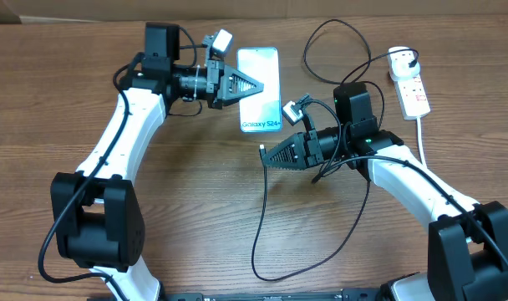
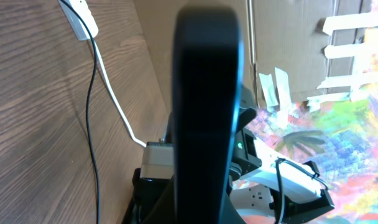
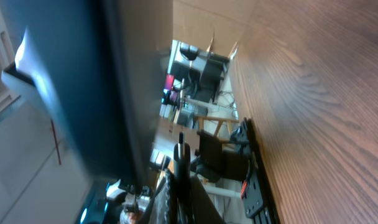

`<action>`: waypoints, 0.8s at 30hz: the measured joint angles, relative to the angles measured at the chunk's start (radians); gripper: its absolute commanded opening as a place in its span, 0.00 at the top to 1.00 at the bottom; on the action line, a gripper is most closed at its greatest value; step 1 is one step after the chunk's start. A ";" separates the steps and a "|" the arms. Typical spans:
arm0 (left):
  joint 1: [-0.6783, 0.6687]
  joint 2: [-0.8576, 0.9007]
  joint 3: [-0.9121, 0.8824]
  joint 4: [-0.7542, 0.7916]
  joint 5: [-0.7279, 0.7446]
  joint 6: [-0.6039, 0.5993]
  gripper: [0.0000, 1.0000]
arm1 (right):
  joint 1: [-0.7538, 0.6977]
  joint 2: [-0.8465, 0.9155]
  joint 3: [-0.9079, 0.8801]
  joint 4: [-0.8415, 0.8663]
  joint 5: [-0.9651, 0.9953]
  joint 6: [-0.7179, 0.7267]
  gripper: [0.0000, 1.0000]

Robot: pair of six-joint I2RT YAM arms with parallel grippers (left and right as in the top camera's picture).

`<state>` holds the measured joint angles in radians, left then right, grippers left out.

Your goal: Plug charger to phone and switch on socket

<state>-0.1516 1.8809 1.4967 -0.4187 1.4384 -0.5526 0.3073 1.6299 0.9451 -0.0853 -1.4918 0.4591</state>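
Observation:
The phone (image 1: 260, 104), its light-blue screen facing up, is at the upper middle of the table with my left gripper (image 1: 260, 84) shut on its upper part. In the left wrist view the phone (image 2: 207, 81) is a dark slab rising from the gripper (image 2: 204, 190). My right gripper (image 1: 266, 156) is shut on the charger (image 1: 262, 213) near its connector, whose tip sits just below the phone's bottom edge. From the right wrist the connector tip (image 3: 181, 140) sticks out of the gripper (image 3: 179, 180), with the blurred phone (image 3: 83, 81) to its left. The white socket (image 1: 410, 84) lies at the right.
A white plug (image 1: 402, 58) sits in the socket's far end. The black cable loops past the table's top edge and down to the front. The socket's thick white cord (image 1: 423, 138) runs toward my right arm. The socket (image 2: 80, 15) and cord (image 2: 114, 99) also show from the left wrist.

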 measured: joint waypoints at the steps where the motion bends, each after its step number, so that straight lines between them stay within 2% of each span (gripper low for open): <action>1: 0.000 0.000 0.000 0.000 -0.004 0.000 0.96 | -0.003 0.000 0.000 0.011 0.003 0.014 0.96; 14: 0.000 0.000 0.000 0.000 -0.023 0.000 0.96 | -0.006 0.000 0.000 0.056 0.011 0.096 0.96; 24: 0.000 0.000 0.000 -0.027 -0.026 0.000 0.96 | -0.006 0.000 0.000 0.172 0.014 0.177 0.96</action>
<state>-0.1513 1.8809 1.4967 -0.4461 1.4120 -0.5526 0.3016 1.6299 0.9451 0.0864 -1.4780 0.6365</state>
